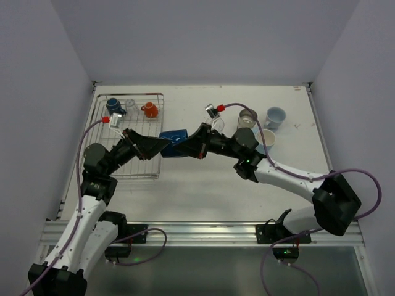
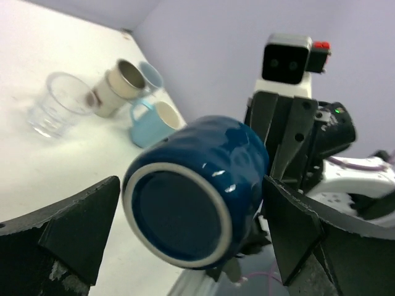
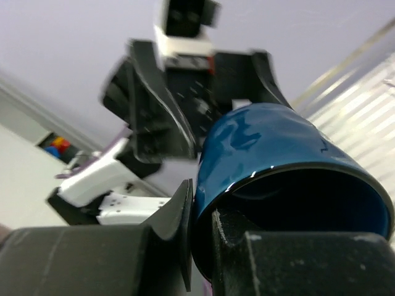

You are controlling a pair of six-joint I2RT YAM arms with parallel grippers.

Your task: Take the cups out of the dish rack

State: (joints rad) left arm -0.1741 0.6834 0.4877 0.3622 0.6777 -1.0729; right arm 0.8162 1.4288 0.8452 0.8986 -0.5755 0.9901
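Right wrist view shows my right jaws pinched on the rim of the dark blue mug [image 3: 265,142], lying sideways above the table [image 1: 203,191] just right of the dish rack [image 1: 148,166], base toward my left jaws, which flank it, pressing or not I cannot tell.

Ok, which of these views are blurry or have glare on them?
Top external: evenly lit and sharp, only soft shadows. Left wrist: blue mug crisp with small white glints, the clear glass behind it soft. Right wrist: the mug's glaze shows glare, and the left arm behind it is blurred.
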